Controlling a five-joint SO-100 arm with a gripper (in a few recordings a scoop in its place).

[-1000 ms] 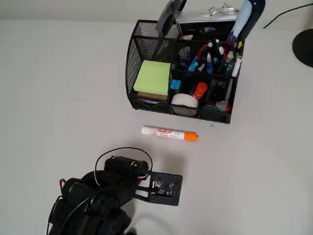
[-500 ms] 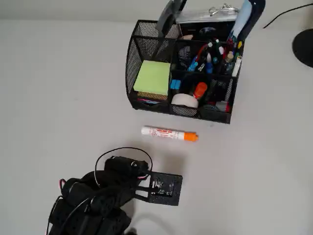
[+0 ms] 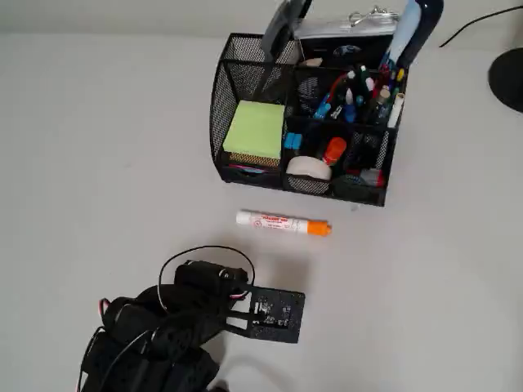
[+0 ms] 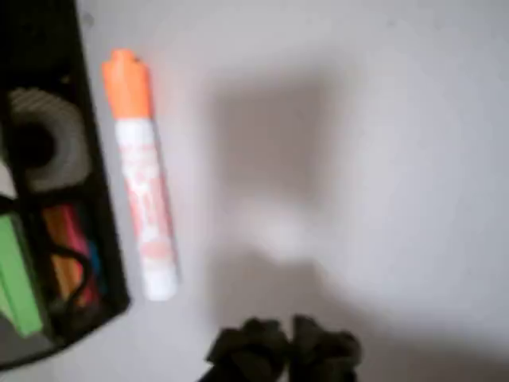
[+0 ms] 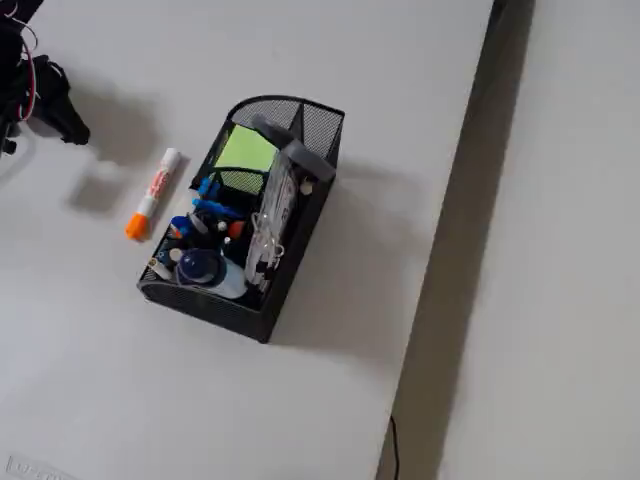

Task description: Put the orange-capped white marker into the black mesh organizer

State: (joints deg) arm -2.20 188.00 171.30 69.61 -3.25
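The orange-capped white marker [image 3: 282, 222] lies flat on the white table just in front of the black mesh organizer [image 3: 222, 91], cap toward the right in the overhead view. In the wrist view the marker [image 4: 143, 195] lies beside the organizer's wall [image 4: 99, 223], cap at the top. My gripper [image 4: 285, 348] shows at the bottom edge there, its dark fingertips together and nothing between them, well short of the marker. In the fixed view the gripper [image 5: 72, 128] hangs left of the marker [image 5: 154, 193] and the organizer [image 5: 322, 128].
The organizer holds a green sticky-note pad [image 3: 255, 131], a tape roll [image 3: 309, 167], an orange-topped bottle [image 3: 333, 150] and several pens [image 3: 351, 94]. My arm [image 3: 188, 318] fills the lower left. A black round base [image 3: 508, 77] sits far right. The table edge [image 5: 450, 230] runs right of the organizer.
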